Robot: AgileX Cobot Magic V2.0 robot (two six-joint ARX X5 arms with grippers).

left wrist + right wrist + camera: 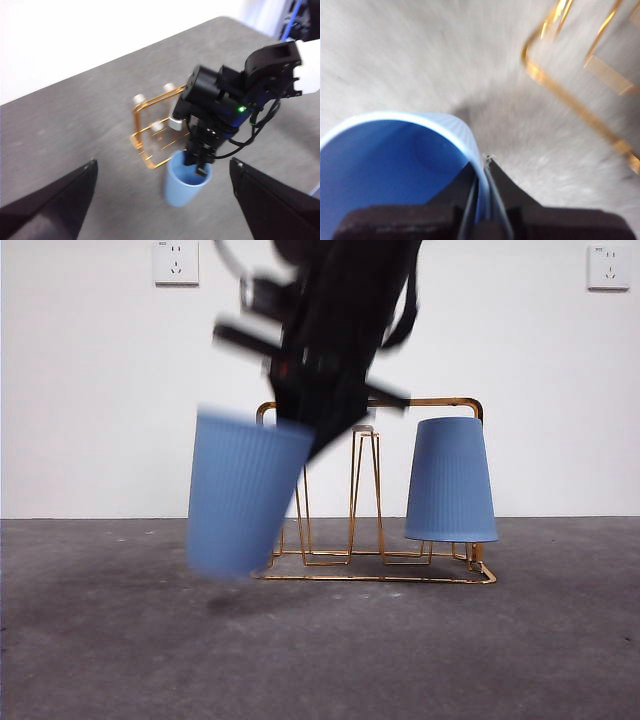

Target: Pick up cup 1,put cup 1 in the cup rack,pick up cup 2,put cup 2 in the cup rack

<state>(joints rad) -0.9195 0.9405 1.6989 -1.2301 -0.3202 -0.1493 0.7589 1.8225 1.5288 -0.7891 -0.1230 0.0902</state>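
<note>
A blue ribbed cup (245, 495) hangs tilted, mouth up, just off the table at the left end of the gold wire cup rack (440, 401). My right gripper (320, 435) comes down from above and is shut on its rim; the right wrist view shows one jaw inside and one outside the cup wall (395, 165). A second blue cup (451, 480) sits upside down on the rack's right prongs. From high above, my open left gripper (162, 161) looks down on the right arm, the held cup (186, 180) and the rack (145, 135). The picture is motion-blurred.
The grey table ends at a white wall behind the rack, with two sockets (176, 262) high on it. The rack's middle prong (364, 430) stands bare between the two cups. Its base wire (570, 100) runs close beside the held cup.
</note>
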